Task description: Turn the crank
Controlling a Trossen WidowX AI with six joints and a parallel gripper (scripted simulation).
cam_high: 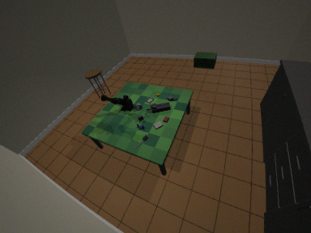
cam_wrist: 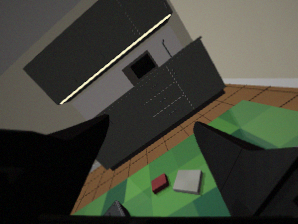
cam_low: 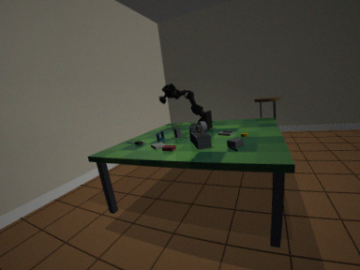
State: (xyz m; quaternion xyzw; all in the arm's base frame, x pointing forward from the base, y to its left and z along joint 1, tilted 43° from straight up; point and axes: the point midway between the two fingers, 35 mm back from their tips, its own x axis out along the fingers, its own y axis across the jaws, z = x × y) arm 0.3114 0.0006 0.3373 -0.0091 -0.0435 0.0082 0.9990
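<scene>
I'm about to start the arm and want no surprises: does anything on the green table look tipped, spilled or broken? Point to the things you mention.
Nothing stands out. The red block (cam_high: pixel 166 119) (cam_low: pixel 169 148) (cam_wrist: pixel 160 183) and pale slab (cam_high: pixel 158 125) (cam_low: pixel 158 146) (cam_wrist: pixel 188 181) lie flat, and no spill shows. Fine damage is too small to judge.

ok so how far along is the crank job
Nothing looks done: the black arm's open jaws are raised above the green checkered table, away from the dark grey boxy machine. Nothing is in hand; the space between the jaws is bare. Left: gripping and turning the crank, levelling the pointer, letting go. The pointer and brass marks are too small to read here.
</scene>
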